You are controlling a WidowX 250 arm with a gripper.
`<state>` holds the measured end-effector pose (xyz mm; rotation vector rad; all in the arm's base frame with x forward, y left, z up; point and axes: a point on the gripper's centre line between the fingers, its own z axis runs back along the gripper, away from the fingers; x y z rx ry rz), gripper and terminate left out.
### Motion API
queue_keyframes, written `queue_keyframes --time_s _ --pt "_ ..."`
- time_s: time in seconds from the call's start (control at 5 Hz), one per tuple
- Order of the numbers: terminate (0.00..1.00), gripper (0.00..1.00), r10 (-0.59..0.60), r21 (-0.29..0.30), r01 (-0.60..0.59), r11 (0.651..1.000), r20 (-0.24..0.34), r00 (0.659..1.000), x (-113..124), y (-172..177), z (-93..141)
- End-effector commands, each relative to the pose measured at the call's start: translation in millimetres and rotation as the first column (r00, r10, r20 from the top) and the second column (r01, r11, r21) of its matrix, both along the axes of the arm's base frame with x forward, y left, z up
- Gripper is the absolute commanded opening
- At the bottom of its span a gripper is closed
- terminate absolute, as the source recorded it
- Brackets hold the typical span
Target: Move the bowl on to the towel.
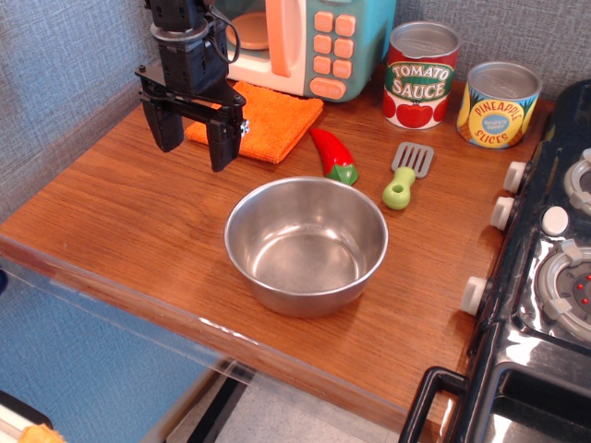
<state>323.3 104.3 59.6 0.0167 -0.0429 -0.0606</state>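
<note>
My hand [192, 134] hangs from above at the back left of the table [120, 221], wrist vertical, the two black fingers [223, 140] pointing straight down and spread apart with nothing between them. The right finger overlaps the front edge of the towel [268, 118] in this view; the left finger stands over bare wood just left of it. I cannot tell how high the fingertips are above the surface.

The towel lies flat against the foot of the toy microwave [309, 41], its front corner pointing toward the bowl [307, 245]. The bowl sits upright and empty on the wood in front of and to the right of my hand, well apart from my fingers and a short way from the towel.

Between bowl and towel lies a red chili pepper [334, 155], its green stem end just beside the bowl's far rim. A green-handled spatula [406, 175] lies right of the pepper. Behind that stand the tomato sauce can [420, 76] and the pineapple slices can [499, 104] against the wall.

The stove [545, 268] with its white knobs closes off the right side. The table's front edge runs close below the bowl. Left of the bowl, the wood is open.
</note>
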Motion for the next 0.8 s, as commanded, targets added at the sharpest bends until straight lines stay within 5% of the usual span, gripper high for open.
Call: queue_keyframes --time_s 0.0,0.6 --pt "0.0 1.0 0.0 0.0 0.0 1.0 0.0 1.0 0.0 0.0 0.0" --pt "0.0 1.0 -0.117 -0.02 0.121 0.992 0.138 0.984 -9.4 -57.4 46.2"
